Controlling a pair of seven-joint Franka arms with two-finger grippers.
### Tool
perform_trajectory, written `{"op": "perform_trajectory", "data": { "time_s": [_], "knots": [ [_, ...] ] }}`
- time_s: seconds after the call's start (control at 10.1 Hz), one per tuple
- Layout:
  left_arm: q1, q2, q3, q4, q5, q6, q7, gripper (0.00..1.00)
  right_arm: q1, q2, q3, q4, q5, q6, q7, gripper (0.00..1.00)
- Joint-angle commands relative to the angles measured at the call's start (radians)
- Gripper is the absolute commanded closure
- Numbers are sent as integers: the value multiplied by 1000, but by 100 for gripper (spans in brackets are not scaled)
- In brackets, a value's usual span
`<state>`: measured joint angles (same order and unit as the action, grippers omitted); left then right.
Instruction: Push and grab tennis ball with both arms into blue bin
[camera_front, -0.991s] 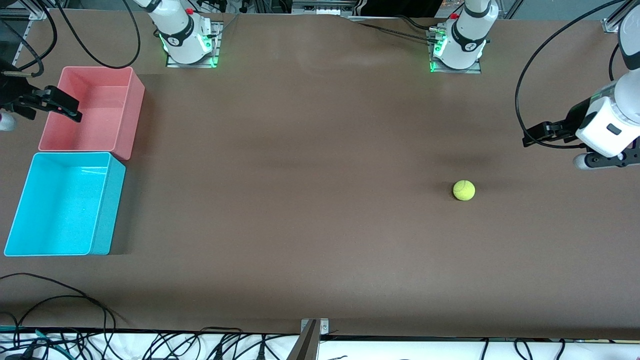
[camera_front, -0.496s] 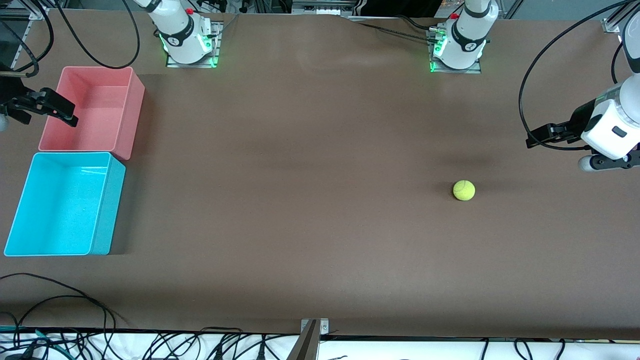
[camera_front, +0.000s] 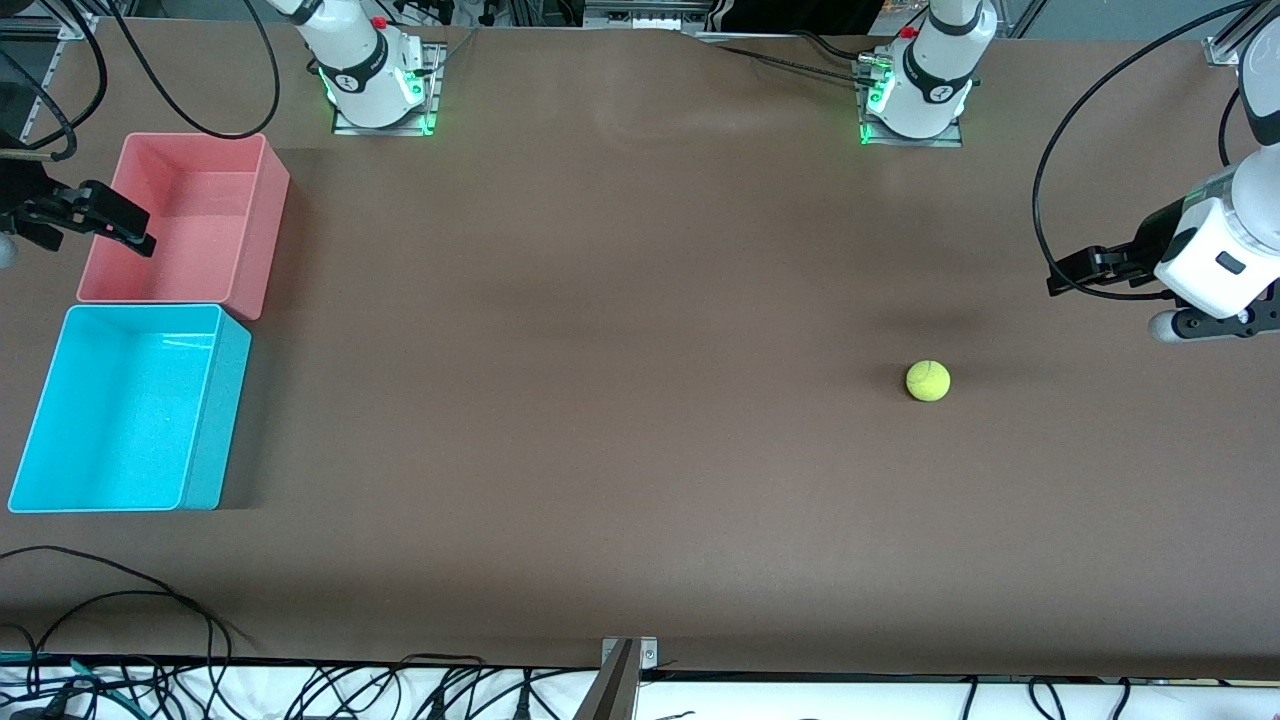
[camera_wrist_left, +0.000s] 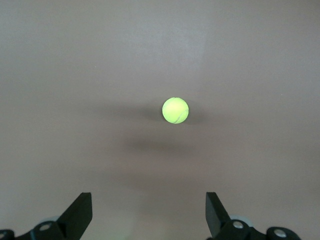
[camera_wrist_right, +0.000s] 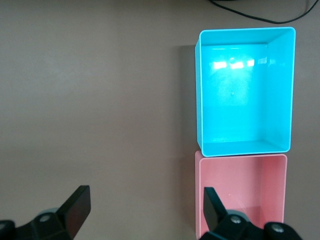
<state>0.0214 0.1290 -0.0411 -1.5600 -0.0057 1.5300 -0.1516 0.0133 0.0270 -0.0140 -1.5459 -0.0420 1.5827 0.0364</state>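
The tennis ball (camera_front: 928, 381) lies on the brown table toward the left arm's end, and it also shows in the left wrist view (camera_wrist_left: 175, 110). The blue bin (camera_front: 215, 420) stands at the right arm's end, nearer to the front camera than the pink bin; it is empty in the right wrist view (camera_wrist_right: 199, 90). My left gripper (camera_front: 1075, 270) hangs open and empty high over the table's end, well apart from the ball (camera_wrist_left: 149, 197). My right gripper (camera_front: 125, 225) is open and empty over the pink bin's inner wall.
The pink bin (camera_front: 262, 230) stands empty, touching the blue bin, and shows in the right wrist view (camera_wrist_right: 200, 200). Black cables (camera_front: 120, 590) trail along the table's front edge. The arm bases (camera_front: 375, 85) stand at the back edge.
The right gripper has drifted a little toward the front camera. The left gripper shifted slightly outward and came back. The ball has not moved.
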Motion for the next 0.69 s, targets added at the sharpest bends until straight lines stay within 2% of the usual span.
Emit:
{"op": "perform_trajectory", "data": {
  "time_s": [0.0,0.59],
  "knots": [
    [0,17,-2,34,21,-14,3,0,-4,8,2,18,8,-9,8,0],
    [3,17,-2,32,19,-16,3,0,-10,10,-3,18,40,-6,10,0]
  ]
}}
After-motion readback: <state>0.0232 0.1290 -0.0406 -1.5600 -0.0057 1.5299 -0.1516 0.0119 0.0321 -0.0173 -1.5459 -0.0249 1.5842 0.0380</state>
